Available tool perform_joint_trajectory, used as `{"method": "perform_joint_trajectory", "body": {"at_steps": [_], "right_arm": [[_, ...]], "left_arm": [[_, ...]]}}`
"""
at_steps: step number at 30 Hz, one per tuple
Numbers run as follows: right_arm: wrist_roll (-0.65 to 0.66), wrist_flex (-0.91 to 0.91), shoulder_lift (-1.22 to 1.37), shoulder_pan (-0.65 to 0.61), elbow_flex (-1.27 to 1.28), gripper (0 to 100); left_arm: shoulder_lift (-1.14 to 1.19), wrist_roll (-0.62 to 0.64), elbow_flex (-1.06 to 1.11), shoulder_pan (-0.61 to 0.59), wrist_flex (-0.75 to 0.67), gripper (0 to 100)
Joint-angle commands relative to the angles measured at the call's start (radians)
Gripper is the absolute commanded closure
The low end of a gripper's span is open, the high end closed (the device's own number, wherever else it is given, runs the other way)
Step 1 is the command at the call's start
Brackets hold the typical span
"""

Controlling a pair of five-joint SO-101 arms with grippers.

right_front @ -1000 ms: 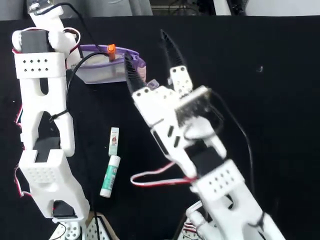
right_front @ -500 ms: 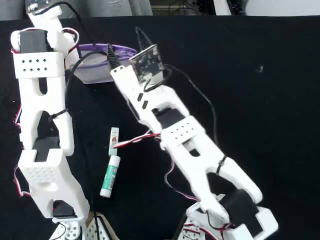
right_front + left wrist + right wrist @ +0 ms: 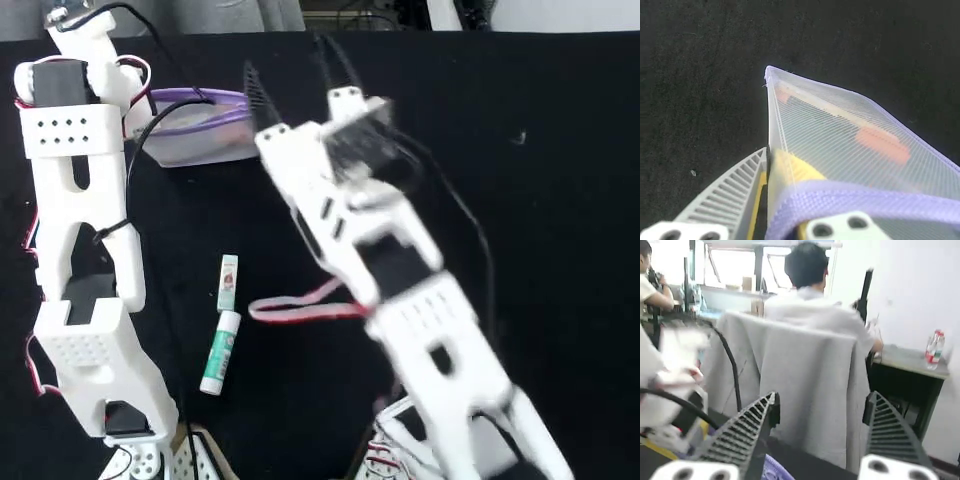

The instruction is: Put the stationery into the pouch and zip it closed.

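The pouch (image 3: 200,128) is clear mesh with a purple zipper band and stands at the table's back left. My left gripper (image 3: 782,172) is shut on its rim. Through the mesh of the pouch (image 3: 840,135) an orange item (image 3: 882,142) shows inside. A small white tube (image 3: 228,283) and a green-and-white glue stick (image 3: 220,350) lie on the black table between the arms. My right gripper (image 3: 287,58) is open and empty, raised just right of the pouch, pointing up and away. In its own view the right gripper (image 3: 815,435) faces the room, with the pouch's purple rim (image 3: 772,471) below it.
The left arm's white links (image 3: 80,200) stand along the table's left side, with a black cable (image 3: 160,130) across the pouch. The right arm (image 3: 400,300) crosses the middle. The right half of the black table (image 3: 560,200) is bare. A grey-draped chair (image 3: 805,380) stands beyond the table.
My right gripper went from beside the pouch to over its mouth, then lifted and tilted up and to the right. The orange item that stuck out of the pouch now lies inside.
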Motion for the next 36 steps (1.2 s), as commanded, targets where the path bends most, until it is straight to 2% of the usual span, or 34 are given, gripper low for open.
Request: {"method": "perform_joint_trajectory", "body": {"at_steps": [1, 9, 15, 19, 26, 36], "right_arm": [[-0.002, 0.209, -0.205, -0.037, -0.053, 73.0], [-0.003, 0.644, -0.308, -0.124, -0.056, 73.0], [-0.003, 0.879, -0.292, -0.216, -0.064, 73.0], [-0.097, 0.976, -0.196, -0.245, -0.097, 73.0], [-0.206, 0.905, 0.079, -0.256, -0.102, 73.0], [-0.430, 0.618, 0.486, -0.269, -0.048, 73.0]], "left_arm": [[-0.020, 0.005, -0.005, -0.016, -0.003, 97], [-0.018, 0.008, -0.004, -0.056, -0.032, 97], [-0.018, 0.008, -0.004, -0.059, -0.032, 97], [-0.018, 0.009, -0.004, -0.059, -0.032, 97], [-0.018, 0.009, -0.004, -0.059, -0.032, 97], [-0.018, 0.008, -0.004, -0.059, -0.032, 97]]}}
